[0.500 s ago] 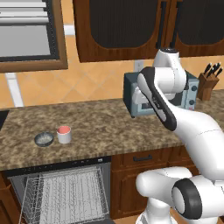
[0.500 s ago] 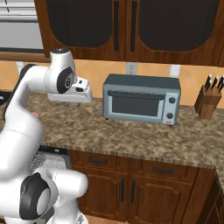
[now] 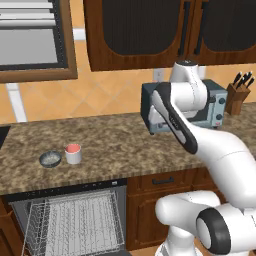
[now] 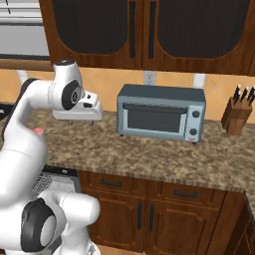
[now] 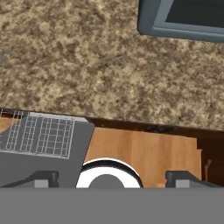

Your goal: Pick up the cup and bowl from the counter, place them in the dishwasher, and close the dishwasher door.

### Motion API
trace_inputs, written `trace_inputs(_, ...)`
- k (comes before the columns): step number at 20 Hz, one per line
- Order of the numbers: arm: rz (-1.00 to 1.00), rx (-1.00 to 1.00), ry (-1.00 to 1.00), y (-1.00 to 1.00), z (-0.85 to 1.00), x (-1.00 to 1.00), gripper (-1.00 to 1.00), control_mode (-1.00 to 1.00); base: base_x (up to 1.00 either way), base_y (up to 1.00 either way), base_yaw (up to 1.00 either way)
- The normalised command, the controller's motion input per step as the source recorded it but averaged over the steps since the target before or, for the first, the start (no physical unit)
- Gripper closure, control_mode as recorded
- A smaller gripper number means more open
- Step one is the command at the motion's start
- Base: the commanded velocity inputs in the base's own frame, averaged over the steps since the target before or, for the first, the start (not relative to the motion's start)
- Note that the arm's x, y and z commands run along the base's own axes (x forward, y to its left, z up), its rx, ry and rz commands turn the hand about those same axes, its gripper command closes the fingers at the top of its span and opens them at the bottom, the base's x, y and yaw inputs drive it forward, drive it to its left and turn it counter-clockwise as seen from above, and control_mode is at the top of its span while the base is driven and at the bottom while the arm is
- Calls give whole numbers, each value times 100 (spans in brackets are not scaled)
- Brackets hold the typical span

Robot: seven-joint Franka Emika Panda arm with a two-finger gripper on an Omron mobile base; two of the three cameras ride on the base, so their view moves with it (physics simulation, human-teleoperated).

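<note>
Dishwasher (image 3: pixel 75 220): open below the counter edge, white wire rack pulled into view, nothing loaded in it. The hand view shows a corner of the rack (image 5: pixel 39 133) beside the wood floor.
Dishwasher door (image 5: pixel 43 162): down, a flat grey panel under the rack; closing it is judged the last step, far off.
Counter (image 3: pixel 125 145): speckled granite, bare between the dishes and the toaster oven.
Cup (image 3: pixel 73 154): upright on the counter above the dishwasher, red inside showing, untouched.
Bowl (image 3: pixel 50 159): just beside the cup on its left, apart from it.
Gripper (image 4: pixel 79 121): hangs over the counter near the toaster oven (image 4: pixel 162 112), well apart from the cup; fingers (image 5: pixel 43 178) spread wide, nothing between them.
Change since half a second ago: cup, bowl and rack sit as they did; the arm has moved a little down and to the left.
Meaning for the task: judged to be at the start, nothing picked. The hand must swing left and come down over the cup.
Far: knife block (image 4: pixel 235 116) at the counter's end, dark wall cabinets (image 4: pixel 149 30) above.
</note>
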Motion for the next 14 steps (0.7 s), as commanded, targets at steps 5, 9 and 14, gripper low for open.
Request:
trace_inputs(5, 0, 0, 0, 0, 0, 0, -100, 100, -22, -14, 24)
trace_inputs(9, 0, 0, 0, 0, 0, 0, -100, 100, -11, -47, 48)
trace_inputs(14, 0, 0, 0, 0, 0, 0, -100, 100, 0, -59, 51)
